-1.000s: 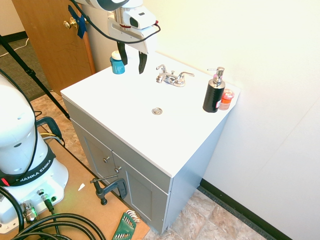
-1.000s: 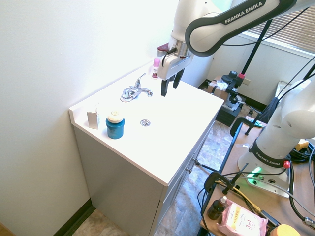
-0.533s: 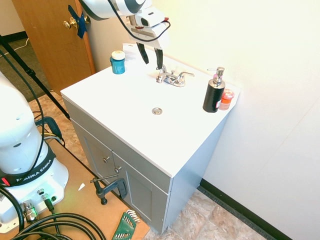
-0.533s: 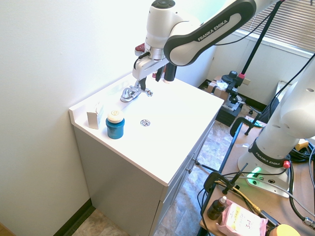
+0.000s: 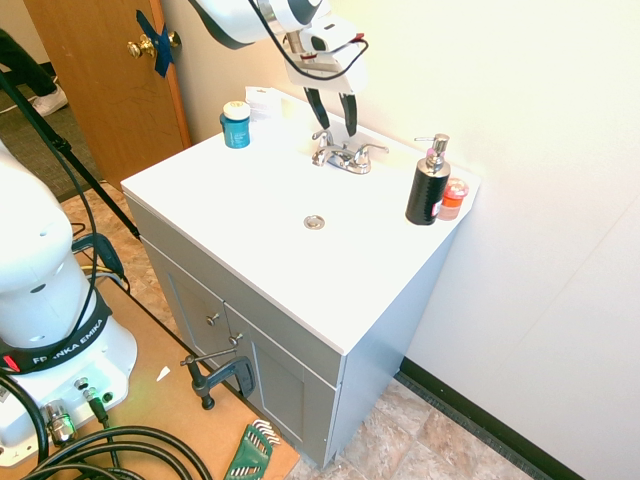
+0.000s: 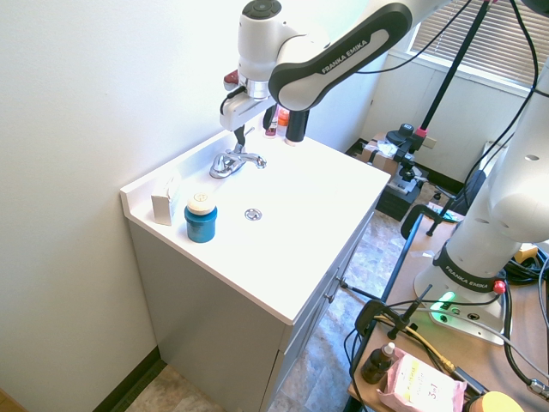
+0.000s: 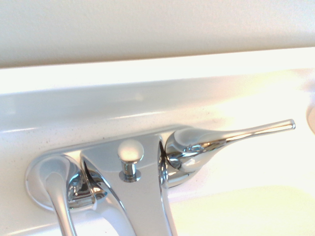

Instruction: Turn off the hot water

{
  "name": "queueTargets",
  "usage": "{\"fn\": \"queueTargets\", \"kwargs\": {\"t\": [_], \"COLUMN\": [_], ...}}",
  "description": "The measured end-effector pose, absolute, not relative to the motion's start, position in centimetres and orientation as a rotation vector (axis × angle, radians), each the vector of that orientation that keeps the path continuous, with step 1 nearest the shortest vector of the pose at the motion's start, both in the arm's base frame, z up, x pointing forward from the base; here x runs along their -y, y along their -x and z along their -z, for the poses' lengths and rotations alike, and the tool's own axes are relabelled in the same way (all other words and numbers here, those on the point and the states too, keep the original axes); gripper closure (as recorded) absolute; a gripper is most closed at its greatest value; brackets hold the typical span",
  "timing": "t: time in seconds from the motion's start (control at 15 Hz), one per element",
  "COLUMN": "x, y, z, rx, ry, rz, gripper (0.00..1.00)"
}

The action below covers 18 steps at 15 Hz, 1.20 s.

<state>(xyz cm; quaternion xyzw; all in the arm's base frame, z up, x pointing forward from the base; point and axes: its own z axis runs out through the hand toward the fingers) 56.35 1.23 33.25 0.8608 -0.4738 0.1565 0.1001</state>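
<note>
Where the claw (image 5: 332,116) hovers, faucet contact unclear, perhaps none.

Bright, washed-out whites; soft wrist view.

The jar (image 5: 236,130) is teal, the cabinet (image 5: 290,365) plain grey.

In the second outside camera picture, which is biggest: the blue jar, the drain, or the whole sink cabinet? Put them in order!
1. Sink cabinet
2. Blue jar
3. Drain
</note>
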Motion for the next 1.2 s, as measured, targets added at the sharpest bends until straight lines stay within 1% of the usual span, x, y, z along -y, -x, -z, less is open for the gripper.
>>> {"fn": "queueTargets", "kwargs": {"t": [0.6, 1.0, 1.2], "x": [-3.8, -6.0, -6.0], "y": [-56.6, -60.3, -60.1], "z": [-28.3, -27.7, -28.1], "rx": [1.36, 1.36, 1.385], "ry": [-2.569, -2.591, -2.597], "rz": [-0.403, -0.467, -0.462], "gripper": [0.0, 0.0, 0.0]}}
